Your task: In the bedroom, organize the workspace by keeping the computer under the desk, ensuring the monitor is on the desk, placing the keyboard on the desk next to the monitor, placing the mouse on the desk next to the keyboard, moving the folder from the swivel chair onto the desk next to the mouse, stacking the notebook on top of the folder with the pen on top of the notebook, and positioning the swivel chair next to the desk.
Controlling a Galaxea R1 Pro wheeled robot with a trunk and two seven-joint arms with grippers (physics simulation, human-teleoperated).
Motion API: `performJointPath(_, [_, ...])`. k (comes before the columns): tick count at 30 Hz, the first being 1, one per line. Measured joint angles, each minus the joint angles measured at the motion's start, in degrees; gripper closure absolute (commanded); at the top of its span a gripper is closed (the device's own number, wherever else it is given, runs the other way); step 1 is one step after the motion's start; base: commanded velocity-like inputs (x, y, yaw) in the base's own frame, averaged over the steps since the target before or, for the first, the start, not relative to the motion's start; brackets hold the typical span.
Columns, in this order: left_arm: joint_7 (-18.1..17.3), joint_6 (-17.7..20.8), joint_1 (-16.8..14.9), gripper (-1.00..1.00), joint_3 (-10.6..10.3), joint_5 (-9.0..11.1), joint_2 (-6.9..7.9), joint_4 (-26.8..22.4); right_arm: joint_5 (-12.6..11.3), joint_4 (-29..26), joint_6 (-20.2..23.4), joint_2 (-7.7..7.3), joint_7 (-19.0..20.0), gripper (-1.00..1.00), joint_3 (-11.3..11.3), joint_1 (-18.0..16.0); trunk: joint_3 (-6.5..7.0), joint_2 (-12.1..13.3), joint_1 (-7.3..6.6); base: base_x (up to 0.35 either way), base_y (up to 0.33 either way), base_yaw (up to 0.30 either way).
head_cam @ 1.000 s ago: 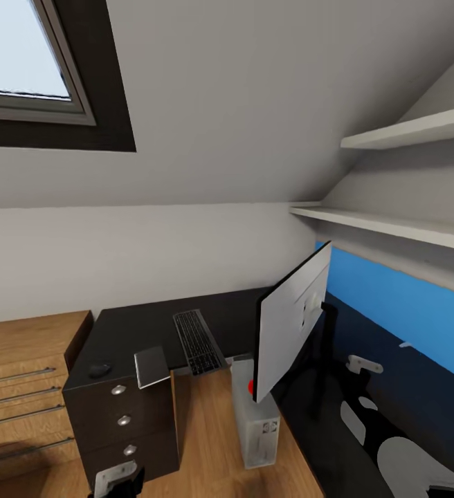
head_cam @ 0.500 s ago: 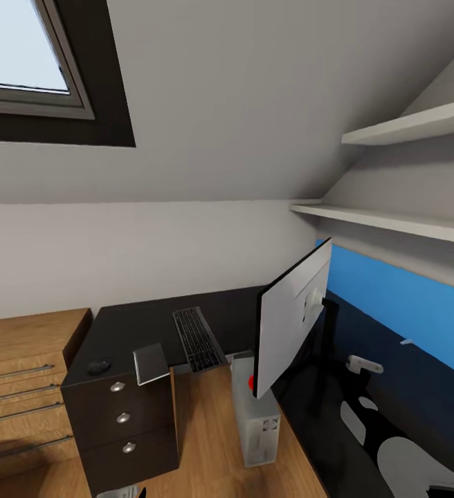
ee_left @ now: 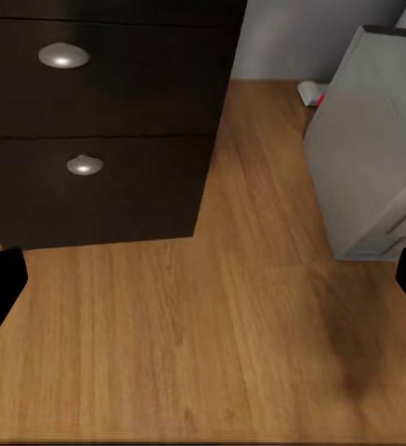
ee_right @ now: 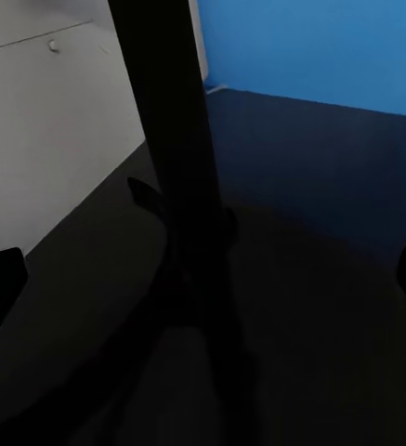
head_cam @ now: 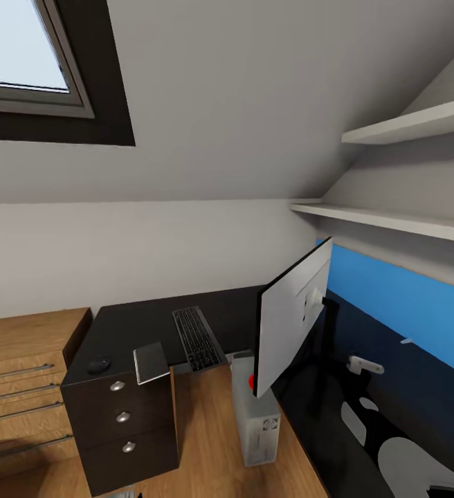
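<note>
On the desk, the notebook was seen lying flat, up above the spread left gripper; the right gripper was spread too.

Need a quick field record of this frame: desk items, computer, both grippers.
desk: black top, three drawers with silver knobs at its near end
keyboard: flat on the desk, left of the monitor
monitor: on the desk, seen from behind, pale back panel, stand beside the blue wall area
mouse: small dark shape on the near desk corner
notebook: grey, on the desk edge above the drawers
computer: light grey tower on the wood floor beside the drawers
left gripper: open, over floor
right gripper: open, facing the monitor stand
</note>
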Motion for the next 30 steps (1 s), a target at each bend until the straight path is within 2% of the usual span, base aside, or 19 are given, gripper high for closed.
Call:
performJointPath(6, [0.0, 0.0, 0.0, -1.0, 0.0, 0.2, -0.01, 0.5, 0.5, 1.3, -1.5, -0.39, 0.0, -1.0, 0.1, 0.0, 0.0, 0.0, -0.01, 0.083, 0.0, 0.0])
performJointPath(17, [0.0, 0.0, 0.0, -1.0, -0.1, 0.2, -0.05, 0.7, 3.4, 2.5, -3.2, -0.64, 0.0, -1.0, 0.2, 0.0, 0.0, 0.0, -0.01, 0.117, 0.0, 0.0])
performJointPath(24, [0.0, 0.0, 0.0, -1.0, -0.1, 0.2, -0.05, 0.7, 3.9, 2.7, -3.4, -0.65, -0.1, -1.0, 0.1, 0.0, 0.0, 0.0, -0.01, 0.052, 0.0, 0.0])
performJointPath(30, [0.0, 0.0, 0.0, -1.0, -0.1, 0.2, -0.05, 0.7, 4.0, 2.8, -3.4, -0.68, -0.1, -1.0, 0.1, 0.0, 0.0, 0.0, -0.03, 0.232, 0.0, 0.0])
